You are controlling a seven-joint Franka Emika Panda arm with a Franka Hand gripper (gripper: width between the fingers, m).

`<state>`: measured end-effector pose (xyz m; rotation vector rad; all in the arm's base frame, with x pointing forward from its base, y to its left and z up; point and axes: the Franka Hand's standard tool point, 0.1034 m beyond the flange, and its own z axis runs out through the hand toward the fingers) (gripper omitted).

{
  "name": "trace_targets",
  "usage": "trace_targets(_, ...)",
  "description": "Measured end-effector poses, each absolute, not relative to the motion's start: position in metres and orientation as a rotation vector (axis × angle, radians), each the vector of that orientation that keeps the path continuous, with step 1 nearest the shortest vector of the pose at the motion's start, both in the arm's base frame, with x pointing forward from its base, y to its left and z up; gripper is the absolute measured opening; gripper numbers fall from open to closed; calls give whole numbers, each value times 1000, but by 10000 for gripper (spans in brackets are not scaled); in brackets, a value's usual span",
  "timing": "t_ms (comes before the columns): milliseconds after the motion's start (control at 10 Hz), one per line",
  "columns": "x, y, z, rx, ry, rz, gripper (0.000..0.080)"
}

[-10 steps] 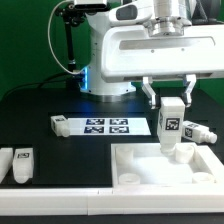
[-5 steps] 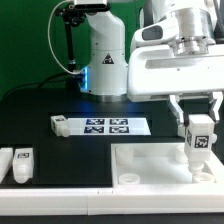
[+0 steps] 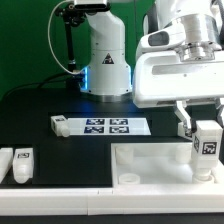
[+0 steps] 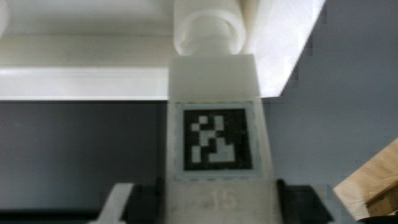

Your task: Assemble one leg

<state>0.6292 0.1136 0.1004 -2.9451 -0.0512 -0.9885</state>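
Observation:
My gripper (image 3: 205, 128) is shut on a leg (image 3: 208, 147), a small white block with a black-and-white tag. It holds the leg upright over the near right corner of the large white panel (image 3: 150, 162) at the exterior view's right. In the wrist view the leg (image 4: 217, 120) runs out from between my fingers (image 4: 134, 202), and its far end sits against the panel's corner (image 4: 107, 50). I cannot tell whether it touches. Two more legs (image 3: 22, 165) lie at the exterior view's left.
The marker board (image 3: 105, 125) lies on the black table behind the panel, with a small tagged block (image 3: 60, 124) at its left end. The robot's white base (image 3: 105, 60) stands at the back. A brown surface (image 4: 374, 180) shows at the wrist view's edge.
My gripper has carried the leg toward the exterior view's right, toward the panel's near side, and a little lower. Nothing else has moved.

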Motion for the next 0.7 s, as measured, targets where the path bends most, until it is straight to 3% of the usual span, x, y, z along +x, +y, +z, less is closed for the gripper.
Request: trace_targets(700,625,114,91,-2951,-73,-998,287)
